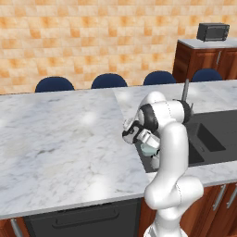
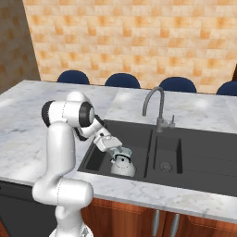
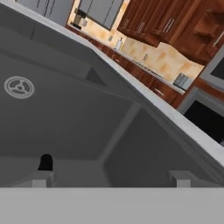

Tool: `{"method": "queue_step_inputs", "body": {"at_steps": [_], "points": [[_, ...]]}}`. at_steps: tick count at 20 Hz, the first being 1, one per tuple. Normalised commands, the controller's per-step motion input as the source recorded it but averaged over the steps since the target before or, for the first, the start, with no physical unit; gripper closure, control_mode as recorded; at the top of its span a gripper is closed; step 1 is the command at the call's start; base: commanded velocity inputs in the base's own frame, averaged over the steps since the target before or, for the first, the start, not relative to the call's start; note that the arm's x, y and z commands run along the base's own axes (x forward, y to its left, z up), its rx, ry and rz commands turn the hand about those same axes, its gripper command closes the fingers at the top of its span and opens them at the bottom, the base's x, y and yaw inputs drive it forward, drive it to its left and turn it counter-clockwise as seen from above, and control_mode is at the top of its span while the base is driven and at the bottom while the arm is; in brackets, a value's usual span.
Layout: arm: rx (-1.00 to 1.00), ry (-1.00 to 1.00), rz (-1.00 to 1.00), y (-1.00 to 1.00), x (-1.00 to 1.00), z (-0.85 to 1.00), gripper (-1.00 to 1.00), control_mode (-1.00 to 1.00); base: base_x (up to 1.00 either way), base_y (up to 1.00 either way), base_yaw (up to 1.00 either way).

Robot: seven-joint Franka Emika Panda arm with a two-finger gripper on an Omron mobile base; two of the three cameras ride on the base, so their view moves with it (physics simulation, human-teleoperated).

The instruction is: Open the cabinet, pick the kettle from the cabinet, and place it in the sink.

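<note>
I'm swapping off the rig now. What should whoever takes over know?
Gripper: open, holding nothing, just above the kettle.
Kettle: upright on the floor of the sink's left basin, near the front wall, left of the tap.
Done: kettle is placed in the sink and released.
Left: probably only lifting the arm clear of the basin. Whether the cabinet door needs attention I cannot tell from here.

White arm bent sharply forward and down, claw [image 2: 121, 155] low, jaws wide apart.
</note>
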Motion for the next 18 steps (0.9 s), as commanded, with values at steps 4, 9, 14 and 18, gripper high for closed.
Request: {"method": "queue_step_inputs", "body": {"at_steps": [4, 9, 14, 18], "points": [[0.10, -0.20, 0.01, 0.09, -0.34, 0.17, -1.00, -1.00, 0.00, 0.00, 0.00], [0.07, -0.21, 0.05, 0.13, -0.35, 0.22, -1.00, -1.00, 0.00, 0.00, 0.00], [0.06, -0.15, 0.14, 0.11, -0.36, 0.27, -1.00, -1.00, 0.00, 0.00, 0.00], [0.10, -0.07, 0.20, 0.06, -0.34, 0.33, -1.00, -1.00, 0.00, 0.00, 0.00]]}}
